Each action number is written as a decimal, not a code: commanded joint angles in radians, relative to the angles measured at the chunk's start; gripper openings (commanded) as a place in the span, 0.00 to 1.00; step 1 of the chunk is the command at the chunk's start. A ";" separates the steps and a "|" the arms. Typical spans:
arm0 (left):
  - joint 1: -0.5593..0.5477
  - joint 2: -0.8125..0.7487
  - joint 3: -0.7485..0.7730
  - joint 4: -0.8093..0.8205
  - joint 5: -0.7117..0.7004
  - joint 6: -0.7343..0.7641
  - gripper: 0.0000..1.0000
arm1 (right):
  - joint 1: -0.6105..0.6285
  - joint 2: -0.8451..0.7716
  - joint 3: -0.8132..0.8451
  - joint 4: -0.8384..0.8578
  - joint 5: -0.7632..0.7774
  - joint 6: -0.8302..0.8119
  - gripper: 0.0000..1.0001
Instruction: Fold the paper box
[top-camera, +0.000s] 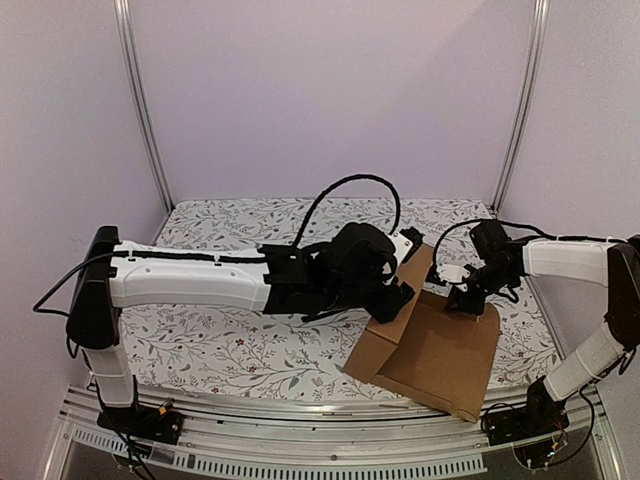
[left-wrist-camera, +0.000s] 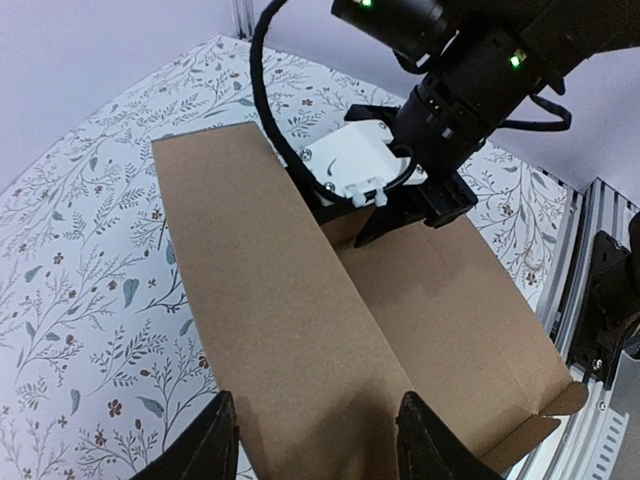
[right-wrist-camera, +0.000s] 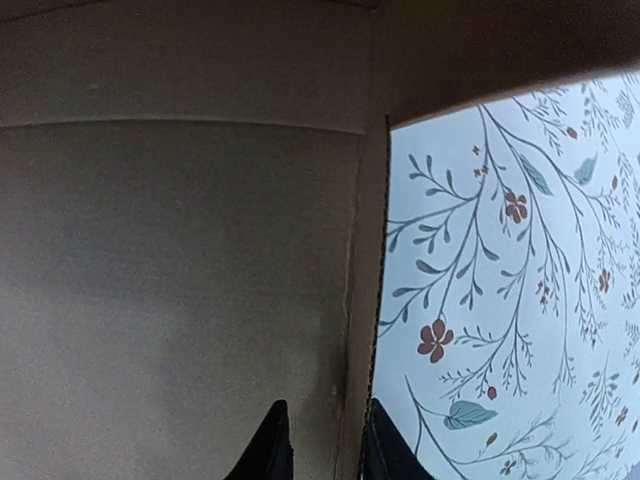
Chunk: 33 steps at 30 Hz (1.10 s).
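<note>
Brown cardboard paper box (top-camera: 430, 350) near counter's (top-camera: 230, 350) near-right corner, beneath spread left gripper (left-wrist-camera: 318, 425); right gripper (right-wrist-camera: 325, 435) narrowly astride far edge, pinch unconfirmed.

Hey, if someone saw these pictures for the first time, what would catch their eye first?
Most likely the brown box, half folded on the right of the flowered table, with one panel tilted up along a crease. Next, both arms meeting over it: the left gripper hangs open above the crease, and the right gripper straddles a cardboard edge at the far side.
</note>
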<state>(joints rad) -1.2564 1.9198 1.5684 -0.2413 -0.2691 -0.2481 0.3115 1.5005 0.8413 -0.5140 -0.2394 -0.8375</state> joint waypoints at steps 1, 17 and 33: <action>-0.023 0.067 -0.006 -0.067 0.056 -0.014 0.54 | -0.014 -0.132 0.039 -0.104 0.015 0.002 0.35; -0.021 0.121 0.060 -0.093 0.050 0.003 0.54 | 0.247 -0.578 -0.048 -0.611 -0.330 -0.253 0.38; 0.002 0.106 0.071 -0.116 0.043 0.033 0.53 | 0.763 -0.331 -0.091 -0.324 -0.011 -0.164 0.32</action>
<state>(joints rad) -1.2564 1.9926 1.6543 -0.2390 -0.2661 -0.2218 1.0492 1.1419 0.7574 -0.9016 -0.3176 -1.0130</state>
